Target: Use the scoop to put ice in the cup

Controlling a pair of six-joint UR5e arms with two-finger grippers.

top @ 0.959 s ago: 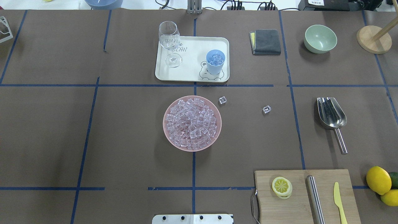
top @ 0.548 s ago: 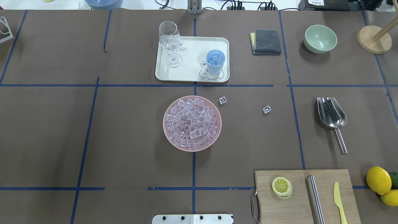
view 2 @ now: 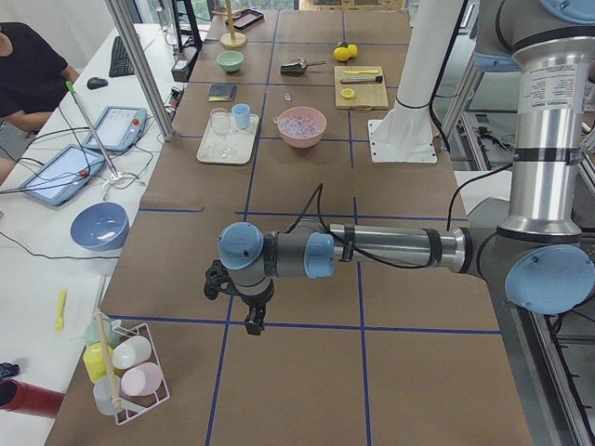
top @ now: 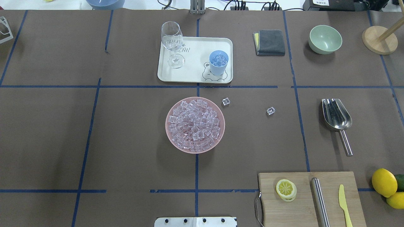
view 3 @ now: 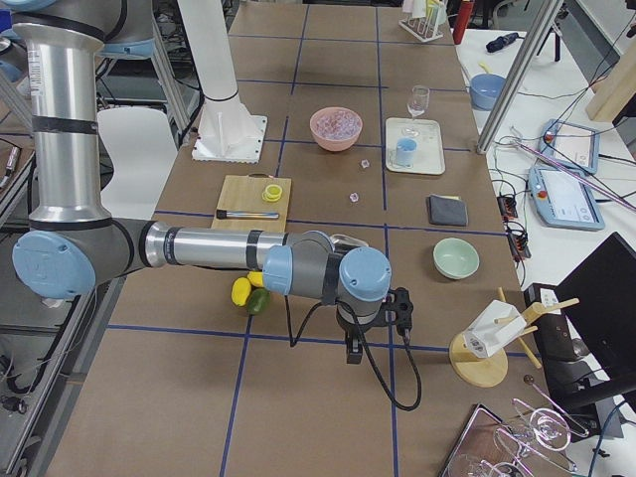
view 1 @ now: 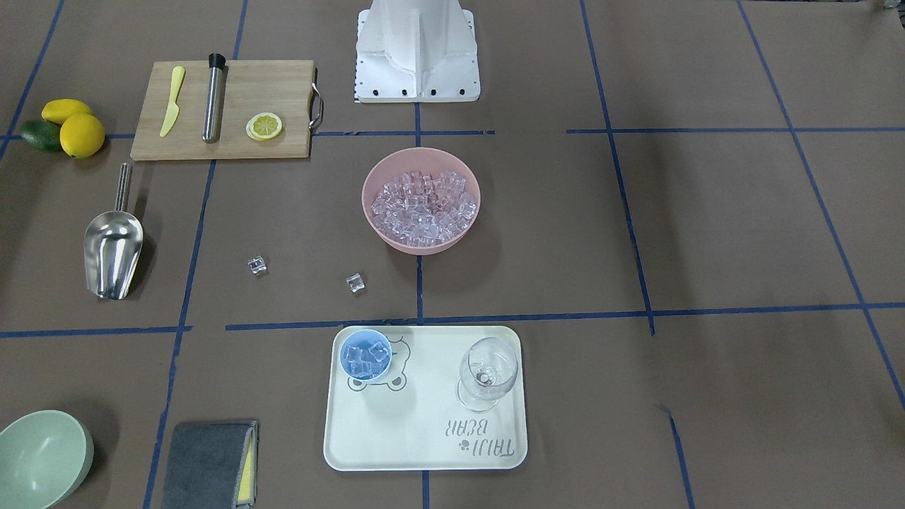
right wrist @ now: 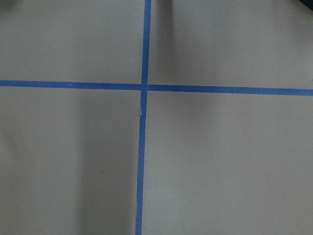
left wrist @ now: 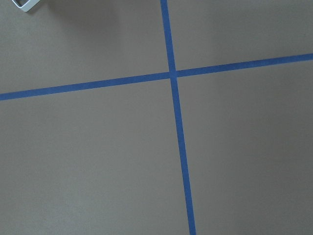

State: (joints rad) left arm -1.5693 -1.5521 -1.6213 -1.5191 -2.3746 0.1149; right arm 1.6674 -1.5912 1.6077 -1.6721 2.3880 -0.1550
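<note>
The light-blue cup (top: 218,62) stands on the white tray (top: 192,75) and holds several ice cubes; it also shows in the front view (view 1: 366,359). A pink bowl (top: 217,142) in mid-table is heaped with ice (top: 194,124). Two loose cubes (top: 225,101) (top: 270,110) lie on the table to its right. The silver scoop (top: 336,115) lies empty at the right, handle toward the robot. My left gripper (view 2: 251,321) and right gripper (view 3: 353,350) hang far off at the table's ends, seen only in the side views; I cannot tell if they are open.
A clear stemmed glass (top: 172,42) stands on the tray. A grey cloth (top: 270,42), a pale green bowl (top: 325,39) and a wooden stand (top: 378,39) are at the back right. A cutting board (top: 303,201) carries a lemon slice, steel cylinder and yellow knife; lemons (top: 384,183) lie beside it.
</note>
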